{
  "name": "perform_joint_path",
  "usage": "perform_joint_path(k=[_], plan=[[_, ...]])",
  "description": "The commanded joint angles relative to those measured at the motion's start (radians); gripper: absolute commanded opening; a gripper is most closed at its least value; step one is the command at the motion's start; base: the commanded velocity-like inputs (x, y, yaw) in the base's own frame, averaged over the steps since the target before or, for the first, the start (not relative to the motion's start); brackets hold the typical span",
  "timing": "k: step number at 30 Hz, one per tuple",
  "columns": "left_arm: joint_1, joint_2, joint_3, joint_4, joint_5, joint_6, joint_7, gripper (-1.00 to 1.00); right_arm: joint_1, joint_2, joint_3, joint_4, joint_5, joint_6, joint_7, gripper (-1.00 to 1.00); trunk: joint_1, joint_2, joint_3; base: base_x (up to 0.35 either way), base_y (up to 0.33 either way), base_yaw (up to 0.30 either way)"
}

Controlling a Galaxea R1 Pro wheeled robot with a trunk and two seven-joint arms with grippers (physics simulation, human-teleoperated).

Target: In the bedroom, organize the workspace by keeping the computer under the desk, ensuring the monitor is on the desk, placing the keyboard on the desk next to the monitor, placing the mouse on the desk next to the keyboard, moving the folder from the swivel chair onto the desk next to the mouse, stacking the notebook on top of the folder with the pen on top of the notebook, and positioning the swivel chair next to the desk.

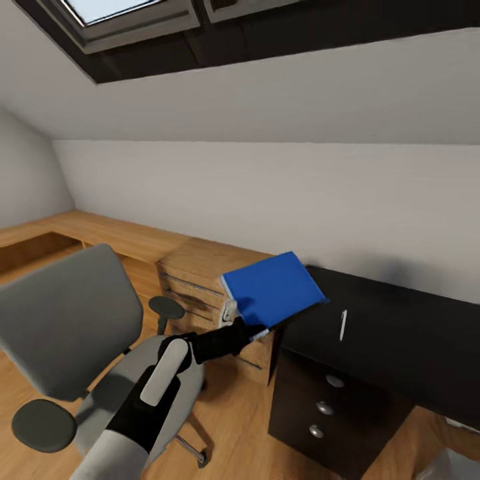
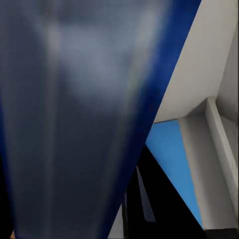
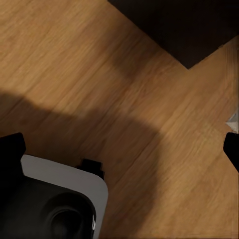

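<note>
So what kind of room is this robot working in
Likely an attic bedroom or home office: a skylight sits in a sloped ceiling, a grey swivel chair stands on the wood floor, and a black desk with drawers lines the wall.

A sloped white wall (image 1: 280,100) rises to a dark-framed skylight (image 1: 127,17); a light-wood dresser (image 1: 193,273) and long low wooden shelf (image 1: 87,230) line it; warm wood floor (image 3: 99,64) below.

Your left arm (image 1: 157,393): pale grey upper segment, then a black forearm with a long off-white rounded panel along its top. Black wrist section beyond it, ending in a light grey end effector (image 1: 231,311). Your base (image 3: 55,209) shows a white-edged rounded corner, dark top, round recess.
</note>
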Motion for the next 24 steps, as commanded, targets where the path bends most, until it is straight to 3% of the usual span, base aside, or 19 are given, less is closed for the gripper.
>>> perform_joint_path(k=[1,3,6,7,14,24], plan=[[-0.008,-0.001,0.001,0.003,-0.009,0.016,-0.006,-1.0,0.0,-0.001,0.004,-0.002,-0.009,-0.001,-0.007,1.0,-0.004,0.007,0.002,0.0,0.0,-0.3],[-0.029,-0.002,0.0,0.017,-0.008,0.047,-0.007,-1.0,0.0,-0.001,0.004,-0.002,-0.009,-0.002,-0.007,1.0,-0.012,0.021,0.009,0.0,0.0,-0.3],[-0.074,-0.007,-0.004,0.065,0.023,0.079,-0.008,-1.0,0.0,-0.001,0.004,-0.002,-0.009,-0.006,-0.009,1.0,-0.023,0.042,0.018,0.0,0.0,-0.3],[-0.109,-0.01,-0.044,0.12,0.042,0.086,-0.008,-1.0,0.0,-0.001,0.004,-0.002,-0.009,-0.007,-0.01,1.0,-0.027,0.049,0.021,0.0,0.0,-0.3],[-0.137,-0.029,-0.079,0.165,0.047,0.087,-0.001,-1.0,0.0,-0.001,0.004,-0.002,-0.008,-0.009,-0.011,1.0,-0.054,0.098,0.043,0.0,0.0,-0.3],[-0.141,-0.034,-0.09,0.21,0.048,0.081,-0.003,-1.0,0.0,-0.001,0.006,-0.002,-0.008,-0.009,-0.01,1.0,-0.092,0.168,0.074,0.0,0.0,-0.3]])
